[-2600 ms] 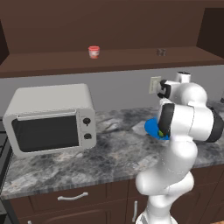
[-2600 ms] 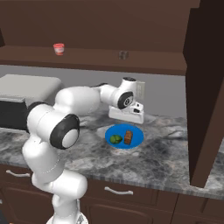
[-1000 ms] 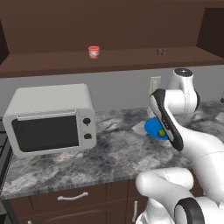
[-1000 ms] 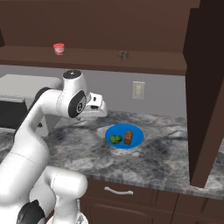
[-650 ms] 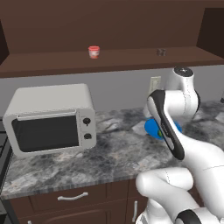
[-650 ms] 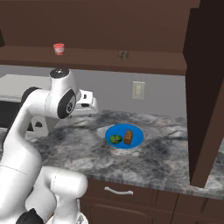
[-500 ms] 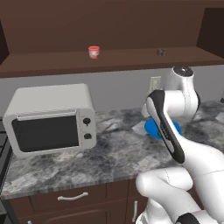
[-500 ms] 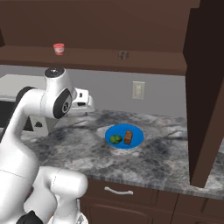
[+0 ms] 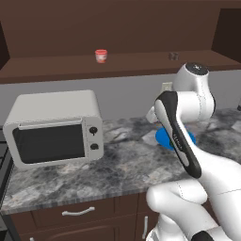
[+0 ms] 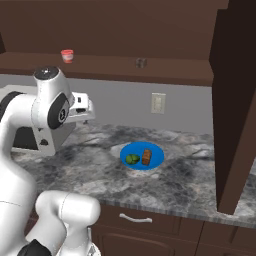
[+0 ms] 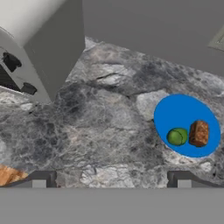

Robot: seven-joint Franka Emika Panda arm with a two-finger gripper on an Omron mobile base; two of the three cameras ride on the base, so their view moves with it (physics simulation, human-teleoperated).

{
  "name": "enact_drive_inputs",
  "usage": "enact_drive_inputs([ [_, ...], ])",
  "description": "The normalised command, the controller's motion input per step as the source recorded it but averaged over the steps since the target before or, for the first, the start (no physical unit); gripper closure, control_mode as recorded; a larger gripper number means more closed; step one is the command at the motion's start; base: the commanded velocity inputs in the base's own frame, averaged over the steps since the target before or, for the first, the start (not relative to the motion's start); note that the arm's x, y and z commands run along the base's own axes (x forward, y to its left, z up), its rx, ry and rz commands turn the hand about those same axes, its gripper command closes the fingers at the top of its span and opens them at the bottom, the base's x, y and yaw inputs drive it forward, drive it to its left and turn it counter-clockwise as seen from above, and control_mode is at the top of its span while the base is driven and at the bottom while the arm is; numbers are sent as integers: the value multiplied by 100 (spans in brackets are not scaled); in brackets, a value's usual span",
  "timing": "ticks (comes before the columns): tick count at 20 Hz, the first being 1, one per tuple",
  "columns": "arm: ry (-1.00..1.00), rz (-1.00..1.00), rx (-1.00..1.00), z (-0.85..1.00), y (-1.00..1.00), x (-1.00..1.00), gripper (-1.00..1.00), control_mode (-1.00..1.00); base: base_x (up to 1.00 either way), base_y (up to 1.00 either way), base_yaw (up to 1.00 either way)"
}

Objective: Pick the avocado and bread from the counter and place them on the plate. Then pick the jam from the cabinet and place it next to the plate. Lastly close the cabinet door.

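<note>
jam (image 9: pixel 100 55) sitting far left on the cabinet (image 9: pixel 117 63) shelf, awaiting pickup | gripper (image 11: pixel 111 178) spread wide, holding nothing, hovering over counter (image 11: pixel 100 127) | avocado (image 11: pixel 177 136) and bread (image 11: pixel 199 132) lying on plate (image 11: pixel 175 113), right, already delivered
</note>
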Motion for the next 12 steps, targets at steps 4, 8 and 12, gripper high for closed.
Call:
enact_drive_inputs([
  [4,0,14,0,32,26,-4,-100,-100,0,0,0],
  [8,0,20,0,19,18,-3,-100,-100,0,0,0],
  [12,0,28,0,9,7,-8,-100,-100,0,0,0],
])
